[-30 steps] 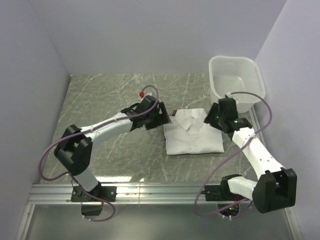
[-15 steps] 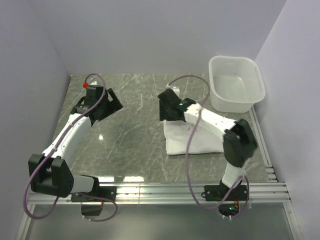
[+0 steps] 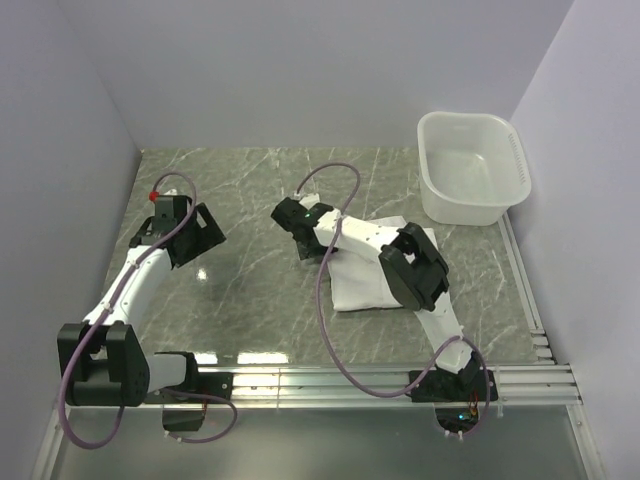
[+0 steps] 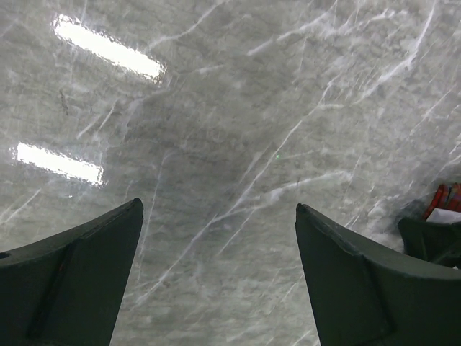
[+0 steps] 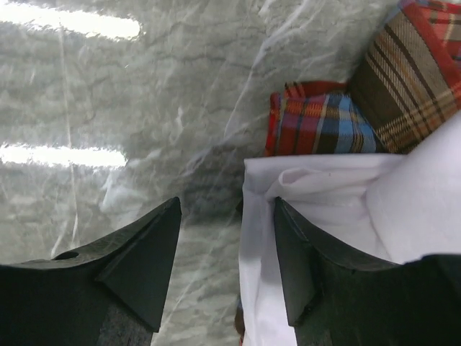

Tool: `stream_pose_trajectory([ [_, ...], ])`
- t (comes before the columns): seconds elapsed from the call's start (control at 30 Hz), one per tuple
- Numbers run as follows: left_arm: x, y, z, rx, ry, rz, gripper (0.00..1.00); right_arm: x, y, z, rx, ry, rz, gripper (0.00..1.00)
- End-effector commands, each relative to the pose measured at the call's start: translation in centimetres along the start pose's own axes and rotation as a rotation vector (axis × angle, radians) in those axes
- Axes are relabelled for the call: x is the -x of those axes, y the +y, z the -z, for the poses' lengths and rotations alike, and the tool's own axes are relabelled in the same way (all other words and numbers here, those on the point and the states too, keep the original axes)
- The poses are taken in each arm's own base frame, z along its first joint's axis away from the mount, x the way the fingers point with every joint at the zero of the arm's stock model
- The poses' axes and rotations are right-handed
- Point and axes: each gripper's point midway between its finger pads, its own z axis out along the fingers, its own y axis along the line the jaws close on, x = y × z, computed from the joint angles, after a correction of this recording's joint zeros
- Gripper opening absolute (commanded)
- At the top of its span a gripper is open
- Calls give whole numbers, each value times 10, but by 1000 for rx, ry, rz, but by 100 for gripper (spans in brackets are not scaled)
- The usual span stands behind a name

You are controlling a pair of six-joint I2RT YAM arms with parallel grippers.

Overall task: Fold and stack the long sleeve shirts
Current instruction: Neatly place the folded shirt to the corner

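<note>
Because the white shirt [image 3: 362, 288] lies folded over the plaid shirt [image 5: 320, 122], the right end effector [image 5: 227, 205] hangs apart beside it, likely to tidy, the left end effector [image 4: 217, 209] apart farther off.

Top camera high behind rig, down onto whole table [image 3: 250, 200]. Wrist cameras close over marble; right shares white shirt [image 5: 410, 209] with top.

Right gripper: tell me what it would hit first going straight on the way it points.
Probably the marble table right at the white shirt's edge; the right gripper may clip that cloth. Depth is unclear.
</note>
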Motion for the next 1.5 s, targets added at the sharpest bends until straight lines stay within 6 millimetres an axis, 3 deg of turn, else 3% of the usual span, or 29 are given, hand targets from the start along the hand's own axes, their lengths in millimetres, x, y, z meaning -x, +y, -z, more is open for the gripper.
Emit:
stream_pose_trajectory([
  [0.0, 14, -7, 2, -52, -43, -8, 92, 26, -2, 37, -48, -119, -24, 61],
  [0.17, 24, 2, 6, -47, -74, 34, 91, 32, 23, 55, 83, -144, -83, 61],
  [0.3, 25, 6, 7, -34, -86, 38, 90, 16, 49, 46, 183, -65, -141, 60],
  [0.47, 23, 6, 4, -36, -70, 38, 90, -1, 52, 30, 197, 14, -185, 60],
  [0.57, 22, 6, 3, -37, -65, 37, 90, -13, 39, 19, 208, 72, -237, 62],
  [0.63, 22, 6, 3, -38, -66, 38, 89, -25, 24, 7, 202, 117, -265, 64],
  [0.77, 21, 5, 3, -44, -64, 39, 89, -38, -2, 6, 205, 145, -256, 65],
  [0.83, 21, 4, 3, -48, -58, 40, 89, -53, -16, 4, 180, 179, -219, 65],
  [1.1, 19, 3, 2, -59, -48, 42, 89, -82, -113, 2, -13, 173, -207, 65],
  [1.33, 19, 3, 1, -56, -48, 42, 89, -89, -187, -4, -106, 171, -291, 65],
  [1.47, 18, 4, 1, -53, -48, 41, 89, -87, -214, -10, -132, 172, -347, 65],
])
